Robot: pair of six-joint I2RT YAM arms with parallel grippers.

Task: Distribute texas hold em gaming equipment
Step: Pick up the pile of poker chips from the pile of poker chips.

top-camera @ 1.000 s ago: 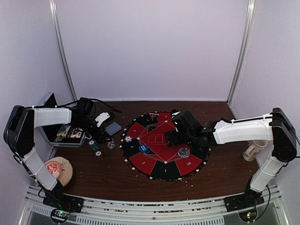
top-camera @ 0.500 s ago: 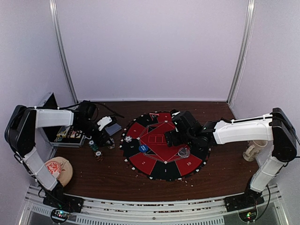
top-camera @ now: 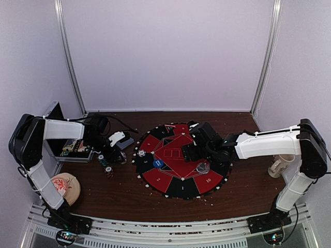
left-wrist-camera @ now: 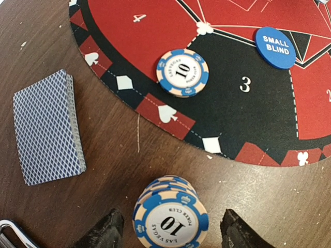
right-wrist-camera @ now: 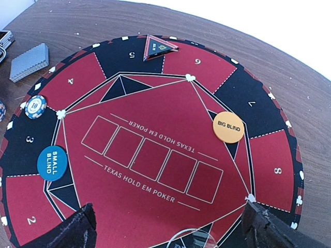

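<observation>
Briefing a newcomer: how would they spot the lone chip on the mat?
On the round red-and-black mat, near numeral 3, lies one blue-and-cream striped poker chip marked 10. The blue disc nearby reads SMALL BLIND; other chips stand stacked off the mat.

Swings the left arm (top-camera: 62, 129) a little to the right, bit by bit, over the last second. Carries the left gripper (left-wrist-camera: 171, 230) away from the metal case (top-camera: 54, 111) and closer to the edge of the round mat (top-camera: 155, 178). Puts the white top part of the gripper over a corner of the deck of cards (top-camera: 125, 144), seen whole from above a second ago. Tips the black shoulder end of that arm to the right too. Brings the gripper nearer the chip stack (left-wrist-camera: 168, 206) beside the mat.
</observation>
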